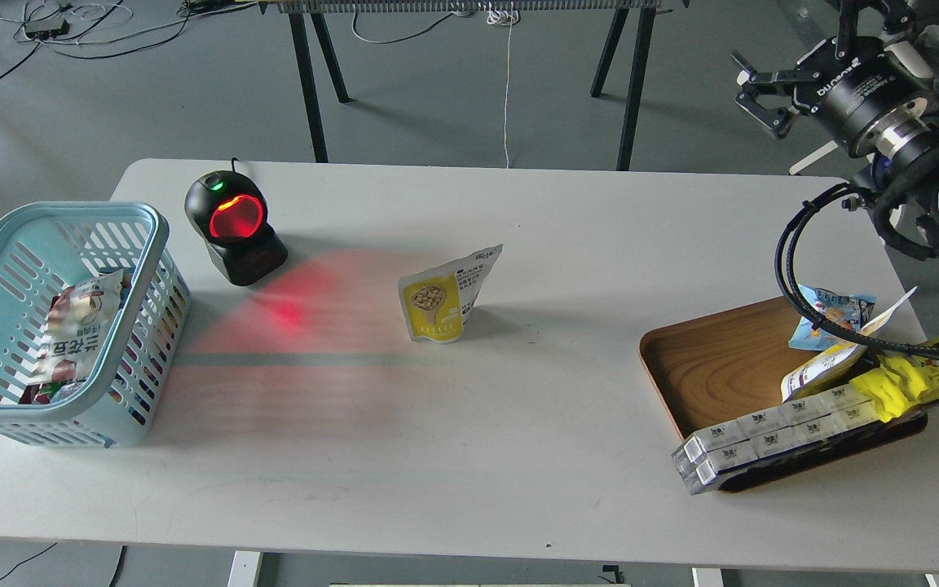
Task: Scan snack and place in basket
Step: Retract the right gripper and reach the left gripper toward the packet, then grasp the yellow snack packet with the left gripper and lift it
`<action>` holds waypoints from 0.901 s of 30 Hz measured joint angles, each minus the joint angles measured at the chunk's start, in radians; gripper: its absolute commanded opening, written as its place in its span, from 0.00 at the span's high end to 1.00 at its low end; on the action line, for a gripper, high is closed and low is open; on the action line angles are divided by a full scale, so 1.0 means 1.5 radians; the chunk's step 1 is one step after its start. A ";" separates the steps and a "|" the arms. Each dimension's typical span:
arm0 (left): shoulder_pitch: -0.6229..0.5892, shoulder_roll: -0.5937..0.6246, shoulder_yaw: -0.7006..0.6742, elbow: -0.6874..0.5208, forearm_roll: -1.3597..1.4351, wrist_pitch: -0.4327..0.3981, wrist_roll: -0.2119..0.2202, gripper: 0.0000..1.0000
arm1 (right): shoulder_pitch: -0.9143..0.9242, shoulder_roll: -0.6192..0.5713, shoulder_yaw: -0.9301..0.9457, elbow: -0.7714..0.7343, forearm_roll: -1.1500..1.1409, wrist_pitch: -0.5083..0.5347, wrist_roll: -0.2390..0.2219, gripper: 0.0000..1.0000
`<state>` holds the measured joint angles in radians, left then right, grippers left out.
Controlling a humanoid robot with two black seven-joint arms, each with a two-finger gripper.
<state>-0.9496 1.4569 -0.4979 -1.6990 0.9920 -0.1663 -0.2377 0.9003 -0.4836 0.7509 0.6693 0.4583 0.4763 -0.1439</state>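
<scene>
White table (518, 424); right hand (755, 90) hovers spread open, empty, far from snack (441, 297).

Snack (441, 303) mid-table, between scanner (233, 228) left and tray (714, 367) right.

Looking down and forward from head height, angled steeply onto a white table (518, 456). Set back enough to take in nearly the whole tabletop, near edge low in frame, far edge up around a third of the way down. Beyond it, grey floor, cables and black trestle legs (310, 81) along the top. Framing a blue basket (62, 326) cut by the left edge, a barcode scanner (233, 228) left of centre, a wooden tray (722, 367) at lower right. Catching the right gripper (759, 98) at top right, close to the lens. Only one view here, so no overlap to report.
</scene>
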 measured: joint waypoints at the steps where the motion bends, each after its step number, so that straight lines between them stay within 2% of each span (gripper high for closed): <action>1: 0.000 -0.002 0.007 -0.006 0.034 0.000 -0.001 0.00 | -0.003 0.001 -0.003 0.000 0.000 0.000 0.000 0.01; 6: 0.000 -0.066 0.023 -0.018 0.248 0.003 -0.002 0.00 | -0.008 0.007 -0.003 0.000 -0.001 -0.002 -0.001 0.01; 13: 0.004 -0.262 0.043 -0.016 0.516 0.006 0.020 0.00 | -0.010 0.002 -0.001 -0.001 -0.001 -0.002 -0.002 0.01; 15: 0.006 -0.317 0.055 -0.014 0.580 0.003 0.044 0.00 | -0.011 0.000 -0.002 -0.005 -0.001 0.001 -0.002 0.01; 17: 0.007 -0.375 0.063 -0.011 0.628 -0.009 0.082 0.00 | -0.014 0.000 -0.003 -0.014 -0.002 0.004 -0.002 0.01; 19: 0.010 -0.429 0.071 -0.007 0.653 -0.036 0.125 0.00 | -0.016 -0.001 -0.003 -0.019 -0.002 0.005 -0.002 0.01; 22: 0.014 -0.498 0.077 0.005 0.676 -0.073 0.173 0.01 | -0.022 -0.001 -0.004 -0.021 -0.002 0.005 -0.002 0.01; 24: 0.020 -0.532 0.078 0.020 0.707 -0.089 0.192 0.02 | -0.023 -0.001 -0.004 -0.021 -0.002 0.006 -0.001 0.01; 27: 0.035 -0.569 0.078 0.052 0.766 -0.108 0.201 0.02 | -0.024 -0.001 -0.005 -0.021 -0.002 0.006 -0.001 0.01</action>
<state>-0.8975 0.6032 -0.3803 -1.6215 2.1404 -0.3279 0.0634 0.8642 -0.4857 0.7440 0.6381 0.4556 0.4848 -0.1458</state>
